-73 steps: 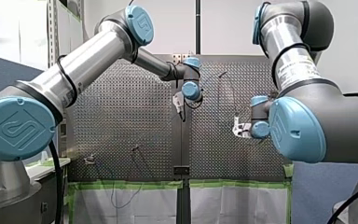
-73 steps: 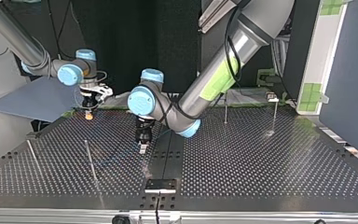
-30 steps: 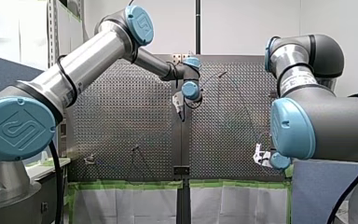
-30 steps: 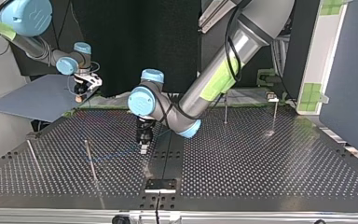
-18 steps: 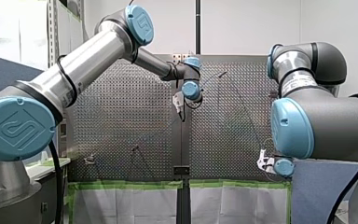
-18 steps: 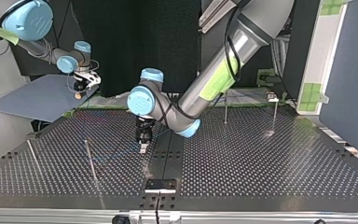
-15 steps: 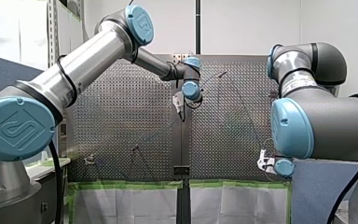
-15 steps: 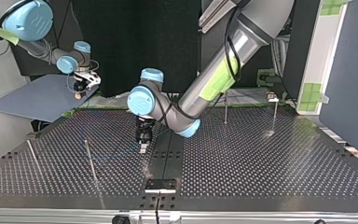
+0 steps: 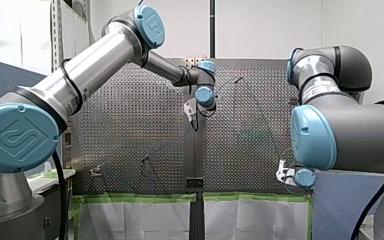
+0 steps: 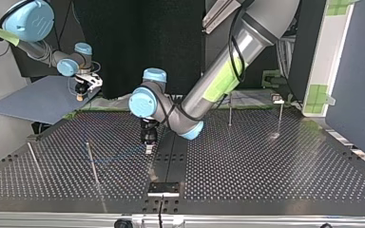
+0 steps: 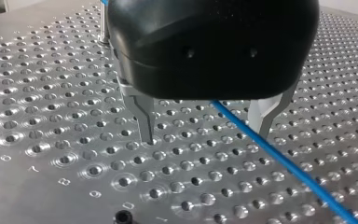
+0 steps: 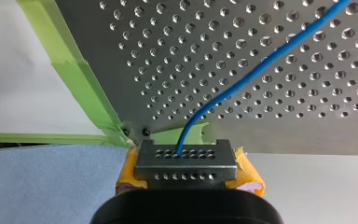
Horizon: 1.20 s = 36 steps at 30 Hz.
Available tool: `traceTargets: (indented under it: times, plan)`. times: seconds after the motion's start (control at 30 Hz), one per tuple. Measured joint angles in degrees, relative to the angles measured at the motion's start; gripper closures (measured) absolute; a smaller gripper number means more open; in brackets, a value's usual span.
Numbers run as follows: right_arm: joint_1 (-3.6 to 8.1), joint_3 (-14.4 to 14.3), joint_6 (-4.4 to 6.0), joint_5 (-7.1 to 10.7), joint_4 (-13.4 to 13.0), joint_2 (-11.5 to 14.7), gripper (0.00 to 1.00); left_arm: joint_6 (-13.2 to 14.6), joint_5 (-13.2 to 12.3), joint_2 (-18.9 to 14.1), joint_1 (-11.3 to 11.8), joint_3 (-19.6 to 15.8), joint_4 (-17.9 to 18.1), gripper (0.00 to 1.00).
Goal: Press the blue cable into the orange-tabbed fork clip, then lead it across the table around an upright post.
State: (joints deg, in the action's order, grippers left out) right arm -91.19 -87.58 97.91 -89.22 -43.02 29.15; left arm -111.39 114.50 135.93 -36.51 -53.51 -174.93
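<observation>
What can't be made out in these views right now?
The orange-tabbed fork clip: too small to find, front and top views.
The blue cable: left wrist view, the black body of the left gripper hides its far run.
Its end: right wrist view, hidden inside the right gripper.

Embossed logo on joint cap [image 9: 17, 137], no text
</observation>
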Motion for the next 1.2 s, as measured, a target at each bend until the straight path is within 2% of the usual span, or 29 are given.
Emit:
traceTargets:
  times: [0.27, 0.6, 0.77, 0.9, 1.2]
  plan:
    - [0.1, 0.0, 0.19, -0.02, 0.0, 0.0, 1.0, -3.9, 0.8, -0.5, -0.8, 0.0, -1.0, 0.0]
    - [0.22, 0.0, 0.2, 0.0, 0.1, 0.0, 1.0, -9.6, 5.1, -2.1, -1.1, 0.0, 0.0, 0.0]
    - [0.24, 0.0, 0.2, 0.0, 0.2, 0.0, 1.0, -12.1, 5.0, -2.2, -1.2, 0.0, -0.2, 0.0]
    - [0.24, 0.0, 0.21, 0.0, 0.2, 0.0, 1.0, -13.6, 3.7, -2.2, -1.7, 0.0, -0.5, 0.0]
    - [0.23, 0.0, 0.19, 0.17, 0.3, 0.0, 1.0, -13.8, 2.9, -2.7, -2.6, 0.0, -1.6, 0.0]
